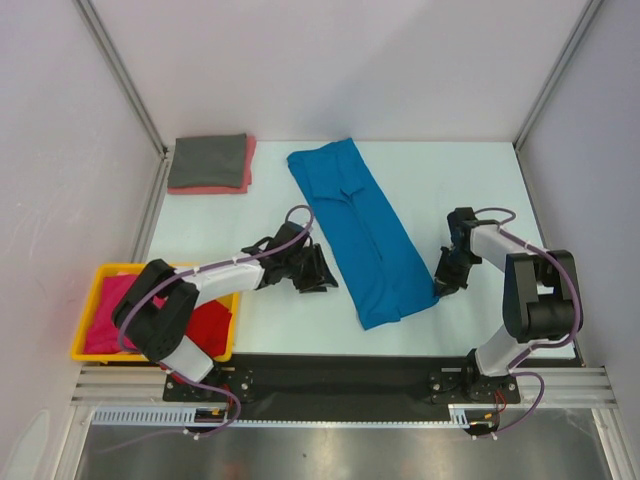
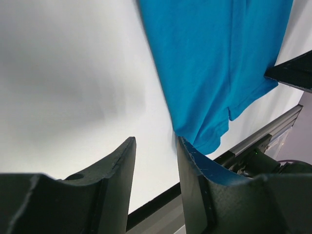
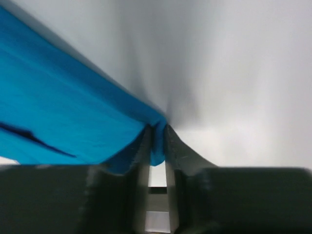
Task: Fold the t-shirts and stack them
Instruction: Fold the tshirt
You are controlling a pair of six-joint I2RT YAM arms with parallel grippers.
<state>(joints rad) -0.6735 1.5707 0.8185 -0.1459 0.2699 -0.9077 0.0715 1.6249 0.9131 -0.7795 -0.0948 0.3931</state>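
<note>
A bright blue t-shirt (image 1: 362, 228) lies as a long folded strip across the middle of the table, slanting from back left to front right. My right gripper (image 1: 443, 283) is at the strip's near right corner, shut on the blue cloth (image 3: 157, 141), which shows pinched between its two fingers. My left gripper (image 1: 322, 270) sits at the strip's left edge, open, with bare table between its fingers; the blue t-shirt (image 2: 214, 63) lies just beyond its right fingertip (image 2: 183, 144). A dark grey t-shirt (image 1: 208, 160) lies folded on a salmon pink t-shirt (image 1: 212, 187) at the back left.
A yellow bin (image 1: 84, 315) stands at the front left edge beside the left arm, holding a magenta t-shirt (image 1: 108, 310) and a red t-shirt (image 1: 212, 325). A black strip and metal rail (image 1: 340, 375) run along the near table edge. Metal frame posts rise at the back corners.
</note>
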